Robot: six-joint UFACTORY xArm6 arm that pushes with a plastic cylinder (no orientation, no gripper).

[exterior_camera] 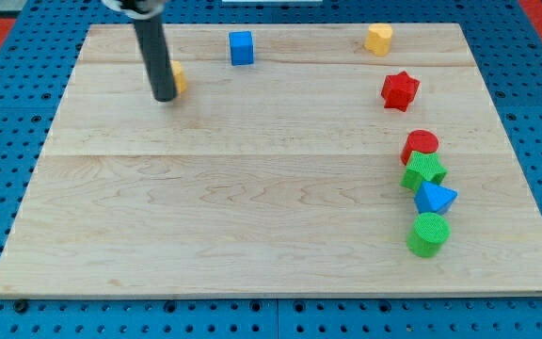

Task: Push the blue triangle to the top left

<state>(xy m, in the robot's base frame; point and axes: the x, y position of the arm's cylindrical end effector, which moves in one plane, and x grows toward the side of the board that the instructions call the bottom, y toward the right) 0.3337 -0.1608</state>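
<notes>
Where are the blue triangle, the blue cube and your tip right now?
blue triangle (pixel 435 199): camera view, lower right, on its top face.
blue cube (pixel 241 47): camera view, top edge, on its front face.
my tip (pixel 165 95): camera view, upper left, at the rod's very end, far from the triangle.

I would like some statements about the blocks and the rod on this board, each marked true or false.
1. The blue triangle lies at the view's right, between two green blocks. True.
2. My tip touches the blue triangle. False: it is far off at the view's upper left, beside a yellow block.
3. The blue cube sits near the view's top. True.
4. The red star lies at the view's bottom left. False: it is at the upper right.
</notes>
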